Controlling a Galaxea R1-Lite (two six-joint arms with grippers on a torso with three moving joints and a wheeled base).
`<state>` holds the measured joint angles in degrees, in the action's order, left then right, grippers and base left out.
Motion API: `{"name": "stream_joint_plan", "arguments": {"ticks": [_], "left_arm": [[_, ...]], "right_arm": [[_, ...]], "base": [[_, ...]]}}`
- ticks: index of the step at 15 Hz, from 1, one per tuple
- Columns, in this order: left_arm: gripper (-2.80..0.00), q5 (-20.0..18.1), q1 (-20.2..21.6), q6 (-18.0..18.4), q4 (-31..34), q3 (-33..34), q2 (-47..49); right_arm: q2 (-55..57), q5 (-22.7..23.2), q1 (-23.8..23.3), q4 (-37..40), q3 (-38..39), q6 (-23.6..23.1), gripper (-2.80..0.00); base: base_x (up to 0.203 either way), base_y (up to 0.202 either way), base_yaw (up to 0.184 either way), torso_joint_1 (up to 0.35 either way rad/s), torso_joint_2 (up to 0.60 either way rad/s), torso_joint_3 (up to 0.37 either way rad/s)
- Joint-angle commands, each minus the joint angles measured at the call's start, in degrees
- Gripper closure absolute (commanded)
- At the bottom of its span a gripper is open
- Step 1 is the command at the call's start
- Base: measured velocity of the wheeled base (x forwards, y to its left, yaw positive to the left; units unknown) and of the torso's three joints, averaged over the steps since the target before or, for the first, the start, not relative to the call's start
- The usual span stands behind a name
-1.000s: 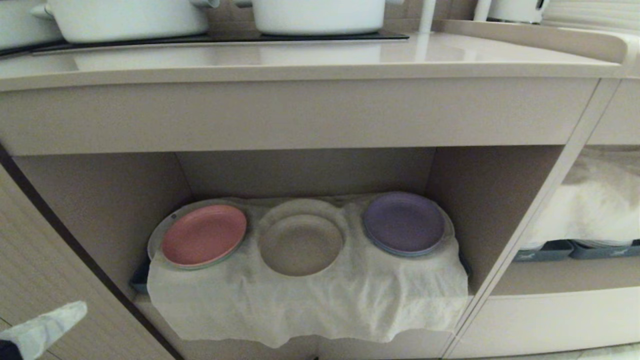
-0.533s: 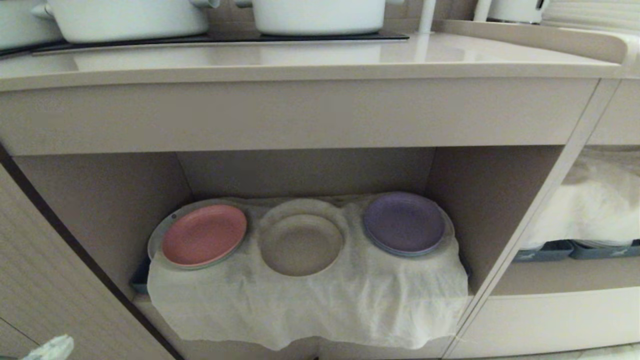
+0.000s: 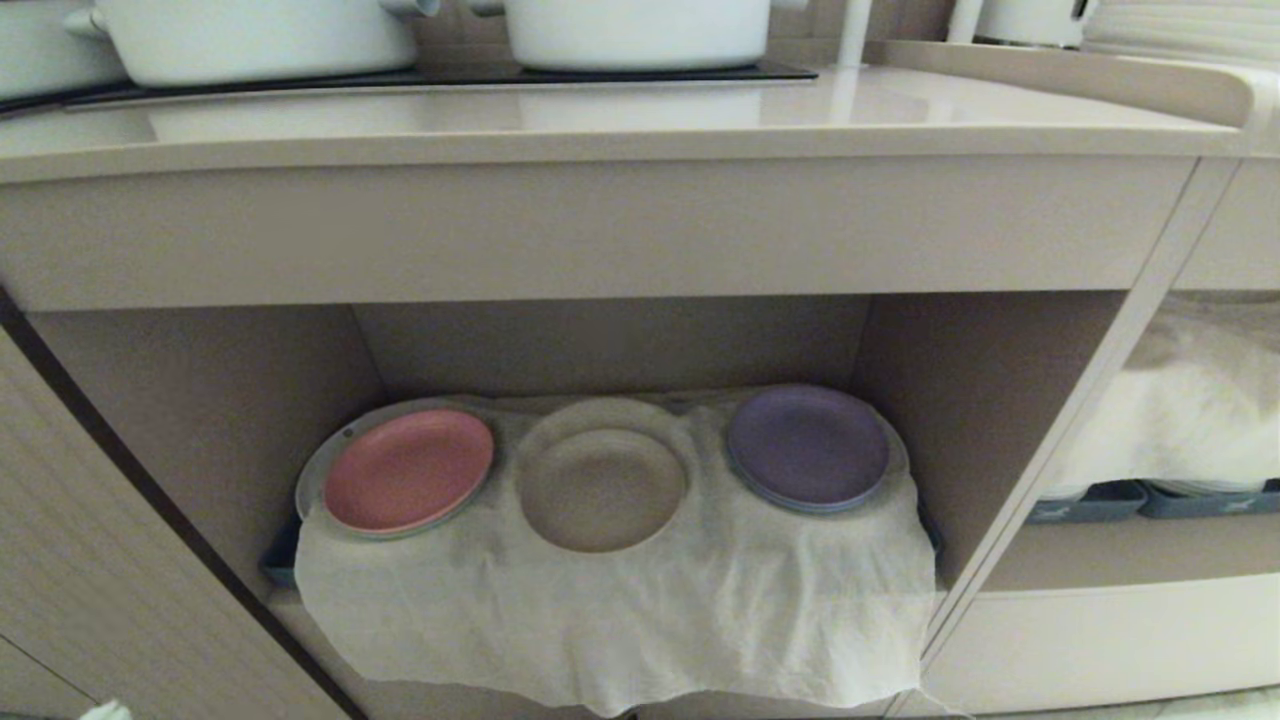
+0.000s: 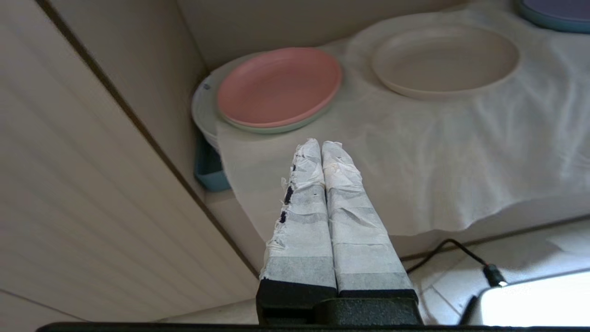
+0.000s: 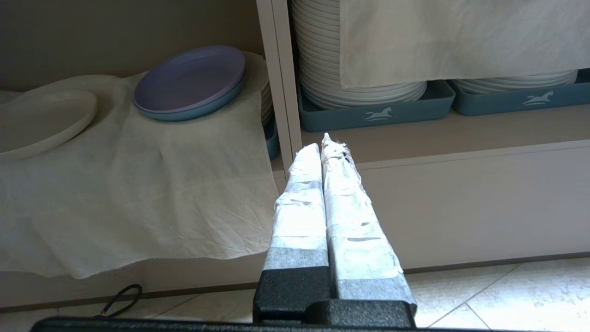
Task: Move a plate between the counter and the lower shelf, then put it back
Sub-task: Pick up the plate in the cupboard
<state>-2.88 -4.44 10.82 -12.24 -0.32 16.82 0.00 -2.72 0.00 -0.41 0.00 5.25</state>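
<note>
The small cream-beige plate (image 3: 602, 490) (image 4: 445, 60) (image 5: 41, 120) lies flat on the wrinkled cloth (image 3: 620, 620) in the lower shelf (image 3: 220, 420), between a pink plate (image 3: 408, 470) and a purple plate (image 3: 808, 446). Above it runs the counter (image 3: 600, 120). My left gripper (image 4: 321, 145) is shut and empty, low in front of the shelf's left end, apart from the plate; only its tip (image 3: 105, 711) shows at the head view's bottom left corner. My right gripper (image 5: 322, 143) is shut and empty, parked low before the divider right of the shelf.
Three white pots (image 3: 250, 35) (image 3: 635, 30) stand on the black cooking panel. The neighbouring niche holds stacked white plates (image 5: 359, 60) in blue trays under a cloth. A ribbed cabinet door (image 3: 90, 560) stands at the left. A black cable (image 4: 465, 258) lies on the floor.
My left gripper has sunk toward the bottom left corner of the head view until only its tip shows. The plates have not moved, but the cloth's hanging edge has shifted a little.
</note>
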Motion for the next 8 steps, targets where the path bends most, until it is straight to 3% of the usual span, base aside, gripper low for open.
{"name": "stream_joint_plan", "arguments": {"ticks": [1, 8], "left_arm": [[0.00, -0.42, 0.13, -0.17, 0.39, 0.32, -0.56], [0.00, 0.50, 0.13, -1.23, 11.61, 0.32, -0.56]], "right_arm": [[0.00, -0.01, 0.00, -0.02, 0.00, 0.02, 0.00], [0.00, -0.01, 0.00, -0.02, 0.00, 0.02, 0.00]], "base": [[0.000, 0.000, 0.000, 0.000, 0.00, 0.000], [0.000, 0.000, 0.000, 0.000, 0.00, 0.000]]}}
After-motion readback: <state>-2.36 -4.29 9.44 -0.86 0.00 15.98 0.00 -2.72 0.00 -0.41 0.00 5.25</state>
